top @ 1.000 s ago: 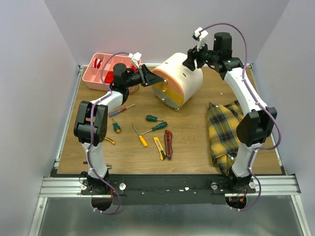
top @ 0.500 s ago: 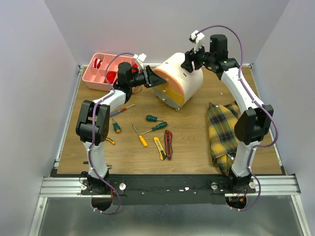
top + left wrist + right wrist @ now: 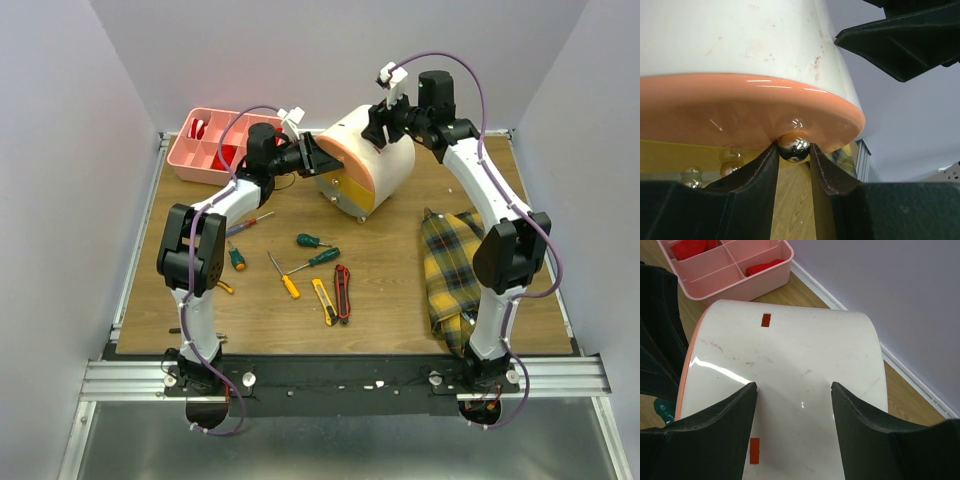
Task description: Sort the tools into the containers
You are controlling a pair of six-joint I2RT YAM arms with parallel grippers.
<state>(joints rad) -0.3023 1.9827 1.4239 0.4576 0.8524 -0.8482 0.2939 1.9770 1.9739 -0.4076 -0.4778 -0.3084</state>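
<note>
Cream rounded drawer unit stands at back centre, its orange and yellow fronts facing left, with a chrome knob at the orange front's edge. The pink compartment tray sits back-left, holding red items, possibly tools. Screwdrivers and utility knives lie loose nearer.

From my console I see two slim arms, white shells between chunky black joint housings: the left arm and the right arm, both fixed onto the black mounting bar, where silver bolts show. A purple cable runs from the bar along each arm to a small white connector block (one per wrist). The left gripper has matte black wedge-shaped fingers.
</note>
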